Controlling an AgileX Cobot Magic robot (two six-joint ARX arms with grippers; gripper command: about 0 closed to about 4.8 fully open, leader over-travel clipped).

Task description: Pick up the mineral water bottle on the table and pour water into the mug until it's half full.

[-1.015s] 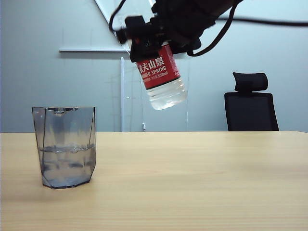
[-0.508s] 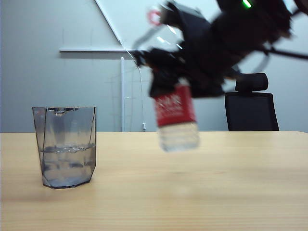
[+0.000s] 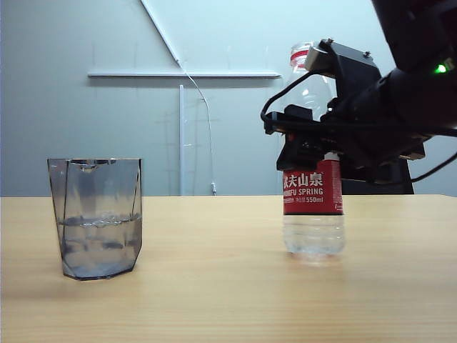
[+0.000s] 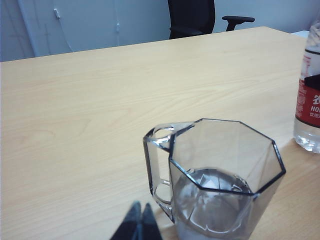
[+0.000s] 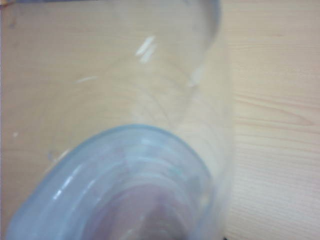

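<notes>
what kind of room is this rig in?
Likely an office or meeting room: a black office chair behind the wooden table, plain grey wall with a whiteboard-like panel and a dangling cable.

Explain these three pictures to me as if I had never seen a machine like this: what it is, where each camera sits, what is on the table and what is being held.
This is a robot with two arms, each ending in a two-finger gripper. One picture comes from a fixed camera looking across the table; the other two come from small cameras on the arms' wrists.

On the wooden table stands a smoky grey mug, partly filled with water. To its right stands the mineral water bottle, upright, its base at the tabletop, with a little water at the bottom.

The right gripper, the black assembly in the fixed view, is closed around the bottle above its red label. Its wrist camera looks down along the clear bottle, so that picture is a blur of plastic over wood.

The left gripper is idle, fingertips together, close to the mug; its camera looks down into the mug.
</notes>
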